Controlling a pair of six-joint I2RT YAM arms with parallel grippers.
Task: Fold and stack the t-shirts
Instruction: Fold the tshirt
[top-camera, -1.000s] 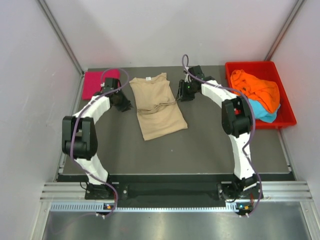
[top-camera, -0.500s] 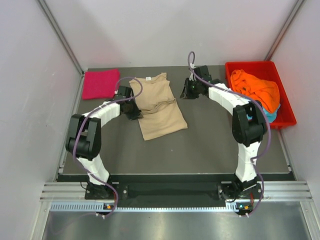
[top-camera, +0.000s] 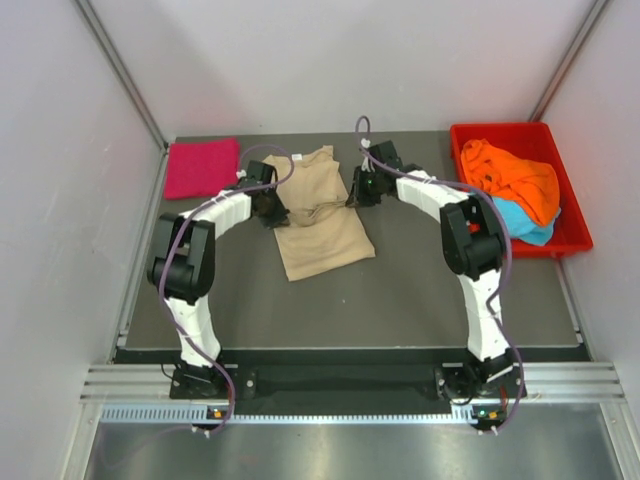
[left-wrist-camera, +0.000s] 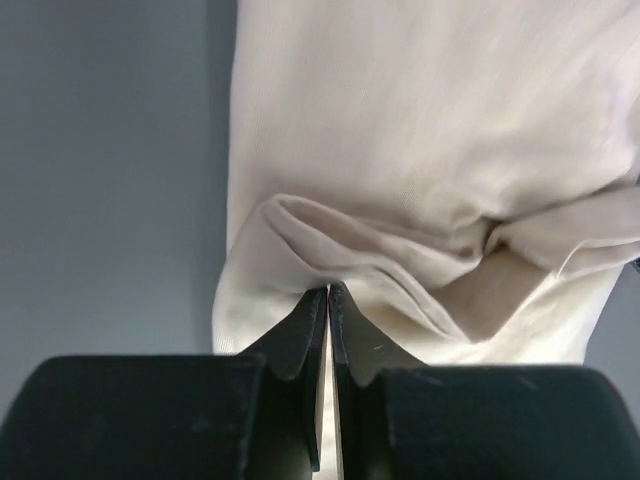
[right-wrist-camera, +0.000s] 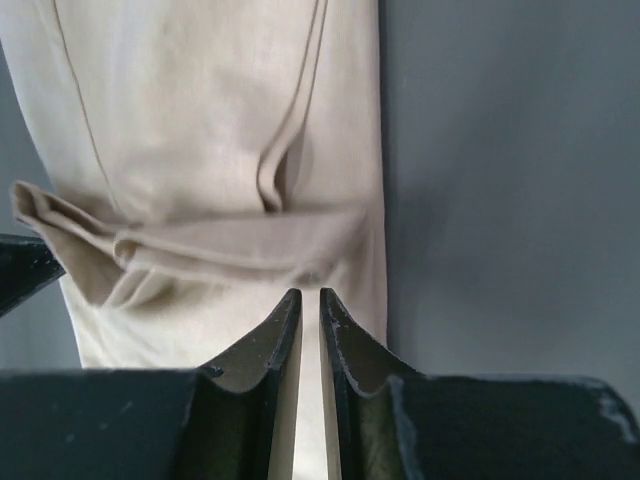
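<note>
The beige t-shirt (top-camera: 318, 212) lies on the dark table with its sleeves folded across its middle; it also shows in the left wrist view (left-wrist-camera: 420, 130) and the right wrist view (right-wrist-camera: 200, 120). My left gripper (top-camera: 272, 207) is shut, with its tips (left-wrist-camera: 328, 291) against a raised fold at the shirt's left edge. My right gripper (top-camera: 356, 192) is shut to a thin slit, with its tips (right-wrist-camera: 310, 293) over the shirt's right edge. The magenta-pink t-shirt (top-camera: 200, 168) lies folded at the back left. The orange t-shirt (top-camera: 515, 180) and the light blue t-shirt (top-camera: 527, 226) lie crumpled in a tray.
The red plastic tray (top-camera: 574, 216) stands at the back right against the wall. Grey walls close in the table on the left, back and right. Dark bare table (top-camera: 400, 290) lies in front of the beige shirt.
Both grippers have moved inward to the beige shirt's sides, the left from near the pink shirt, the right out and back. The shirt's left edge is bunched up.
</note>
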